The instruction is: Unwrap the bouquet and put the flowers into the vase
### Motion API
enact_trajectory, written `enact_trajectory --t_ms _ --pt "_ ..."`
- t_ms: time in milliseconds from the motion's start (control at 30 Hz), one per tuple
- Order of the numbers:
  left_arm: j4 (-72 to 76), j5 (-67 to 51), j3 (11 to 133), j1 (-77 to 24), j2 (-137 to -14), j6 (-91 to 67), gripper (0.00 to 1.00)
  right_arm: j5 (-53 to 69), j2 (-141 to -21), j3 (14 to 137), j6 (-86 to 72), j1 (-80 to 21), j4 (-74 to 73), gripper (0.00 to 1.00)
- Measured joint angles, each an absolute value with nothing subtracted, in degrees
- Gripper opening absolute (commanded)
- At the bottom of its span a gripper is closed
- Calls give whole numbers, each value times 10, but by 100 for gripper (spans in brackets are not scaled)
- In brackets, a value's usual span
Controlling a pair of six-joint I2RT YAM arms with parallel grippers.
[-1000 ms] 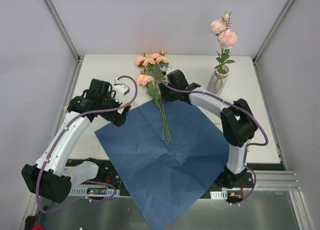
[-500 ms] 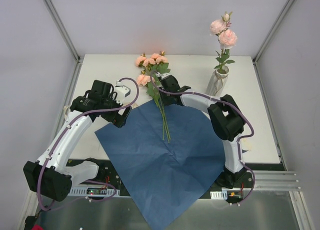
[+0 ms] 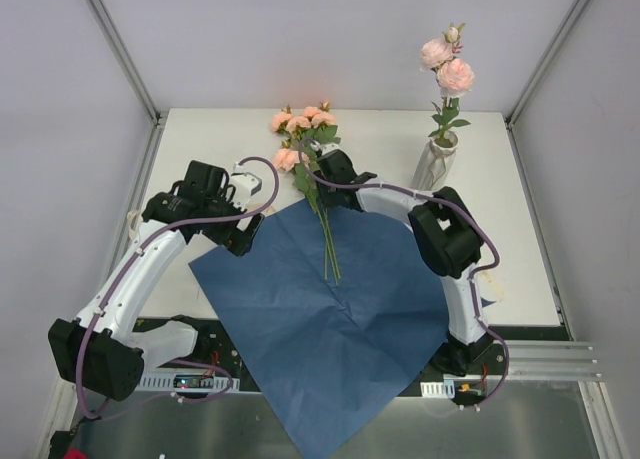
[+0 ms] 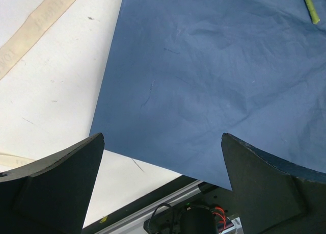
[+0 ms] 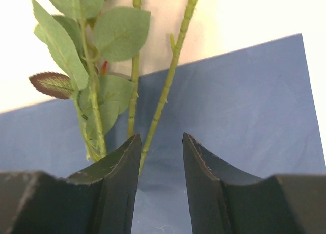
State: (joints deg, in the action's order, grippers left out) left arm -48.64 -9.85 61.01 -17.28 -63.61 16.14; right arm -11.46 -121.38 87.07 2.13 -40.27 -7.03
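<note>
The bouquet lies undone: its blue paper (image 3: 335,299) is spread flat on the table, and several flowers (image 3: 303,129) lie with their stems (image 3: 328,244) across its far corner. One more stem of pink roses (image 3: 447,64) stands in the off-white vase (image 3: 436,163) at the back right. My right gripper (image 3: 319,177) is low over the stems, open with a narrow gap. In the right wrist view one stem (image 5: 164,94) runs into that gap (image 5: 160,139) along the left finger (image 5: 119,173). My left gripper (image 3: 243,236) hangs wide open over the paper's left edge (image 4: 109,91), holding nothing (image 4: 162,137).
A cream ribbon (image 4: 43,17) lies on the white table (image 3: 215,139) left of the paper. The paper's near corner hangs over the table's front edge onto the metal frame (image 3: 560,359). Grey walls close in the sides and back.
My right gripper has shifted left onto the lying stems and its jaws have narrowed. The left arm has stayed nearly still.
</note>
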Motion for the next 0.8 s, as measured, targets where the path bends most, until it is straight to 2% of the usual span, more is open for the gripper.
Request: enact_trajectory --t_ms 500,800 --pt "-484 -99 599 -173 -645 163 99 -153 -1128 766 32 -443 8 43" --pt "-482 -89 599 -173 -645 163 99 -130 -1116 761 52 -463 29 43"
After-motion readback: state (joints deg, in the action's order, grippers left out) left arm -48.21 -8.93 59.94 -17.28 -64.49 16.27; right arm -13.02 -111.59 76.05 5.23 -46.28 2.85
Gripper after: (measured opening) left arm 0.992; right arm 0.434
